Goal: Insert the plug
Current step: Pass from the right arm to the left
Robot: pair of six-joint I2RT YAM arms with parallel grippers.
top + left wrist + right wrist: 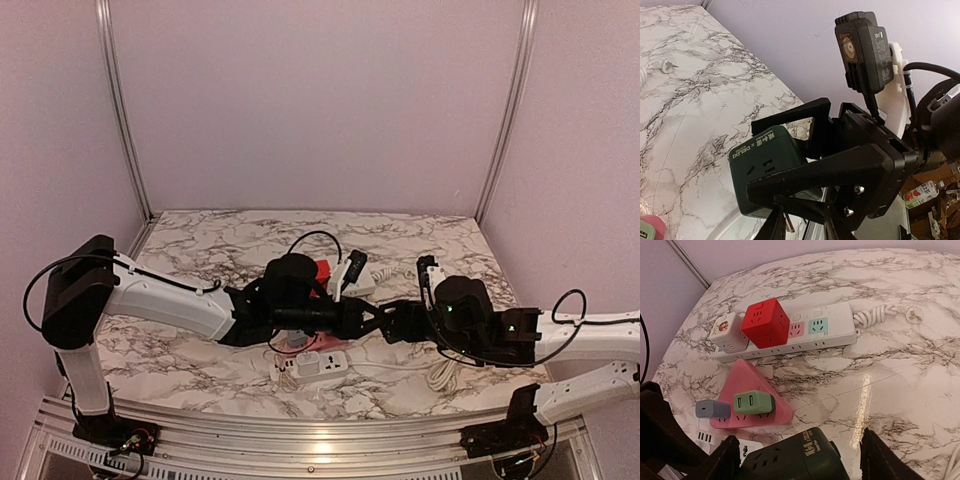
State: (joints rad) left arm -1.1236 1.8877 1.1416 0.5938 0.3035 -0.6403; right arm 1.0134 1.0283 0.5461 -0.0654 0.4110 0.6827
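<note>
A dark green cube adapter (767,165) marked DELIXI hangs above the table between both grippers. My left gripper (800,222) is still part open around its lower end, where metal prongs (788,222) show between my fingers. My right gripper (799,440) is closed on the cube. Its fingers (727,457) stand wide on either side of the cube (795,457). In the top view the two grippers, left (350,318) and right (385,322), meet tip to tip over the table's front middle, and the cube is hard to make out there.
A long white power strip (830,335) carries a red cube (766,322) and a white cube (729,332). A pink triangular socket (752,385) holds a green charger (754,402) and a grey one (712,410). A small white strip (320,365) lies below the grippers. A coiled cable (440,375) lies at the right.
</note>
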